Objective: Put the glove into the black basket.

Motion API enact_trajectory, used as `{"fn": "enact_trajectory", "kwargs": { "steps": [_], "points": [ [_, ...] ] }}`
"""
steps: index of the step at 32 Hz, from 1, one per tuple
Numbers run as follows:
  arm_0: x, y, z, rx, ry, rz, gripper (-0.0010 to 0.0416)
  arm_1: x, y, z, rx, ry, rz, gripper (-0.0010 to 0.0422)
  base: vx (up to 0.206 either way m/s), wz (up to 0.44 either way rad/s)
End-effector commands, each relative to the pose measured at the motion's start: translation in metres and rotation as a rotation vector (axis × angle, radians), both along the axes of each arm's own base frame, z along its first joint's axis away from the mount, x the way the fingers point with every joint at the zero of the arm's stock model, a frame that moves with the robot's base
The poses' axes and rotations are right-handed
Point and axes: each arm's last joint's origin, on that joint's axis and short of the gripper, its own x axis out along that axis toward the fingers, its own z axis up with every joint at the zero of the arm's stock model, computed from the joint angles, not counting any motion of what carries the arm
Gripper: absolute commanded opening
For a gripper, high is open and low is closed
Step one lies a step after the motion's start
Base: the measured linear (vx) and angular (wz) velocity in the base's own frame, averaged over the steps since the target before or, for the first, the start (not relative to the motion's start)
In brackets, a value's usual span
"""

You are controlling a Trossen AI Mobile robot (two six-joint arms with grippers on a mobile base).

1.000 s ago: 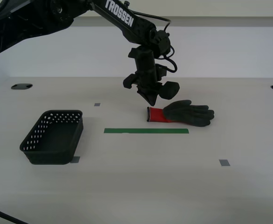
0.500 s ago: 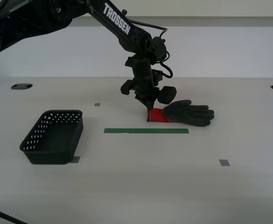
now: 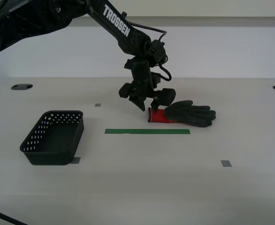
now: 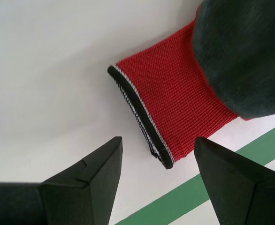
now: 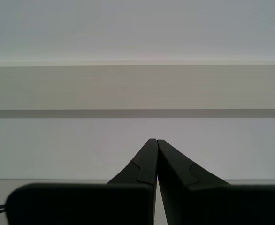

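Observation:
The glove lies flat on the white table, dark grey-black with a red knit cuff toward the exterior view's left. My second gripper is open and hangs just over the cuff's end. In the second wrist view the cuff lies just ahead of my second gripper, with the open jaws standing to either side of its end. The black basket stands empty at the exterior view's left. My first gripper is shut and empty, facing a wall.
A green tape strip lies just in front of the glove. Small grey tape squares mark the table. Dark holes sit at the table's far corners.
My second gripper has come down and toward the exterior view's left, from above the glove to the cuff's end, and it has turned. The glove and basket have not moved.

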Motion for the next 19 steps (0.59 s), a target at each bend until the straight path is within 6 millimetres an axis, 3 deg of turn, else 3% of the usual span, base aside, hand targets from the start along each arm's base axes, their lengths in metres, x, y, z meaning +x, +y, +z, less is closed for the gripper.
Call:
{"fn": "enact_trajectory", "kwargs": {
  "steps": [1,4,10,19],
  "points": [
    [0.0,0.0,0.0,0.0,-0.003,-0.001,0.0001,-0.006,0.005,-0.013,0.014,0.02,0.008,0.0205,0.0,0.0],
    [0.0,0.0,0.0,0.0,-0.003,-0.001,0.0001,-0.008,0.006,-0.022,-0.001,0.001,0.011,0.0182,0.0,0.0],
    [0.0,0.0,0.0,0.0,-0.003,-0.002,0.0001,-0.008,-0.002,-0.02,-0.094,0.002,0.019,0.0146,0.0,0.0],
    [0.0,0.0,0.0,0.0,-0.003,-0.002,0.0001,-0.015,-0.008,-0.023,-0.095,0.008,0.002,0.0146,0.0,0.0]
  ]
}}
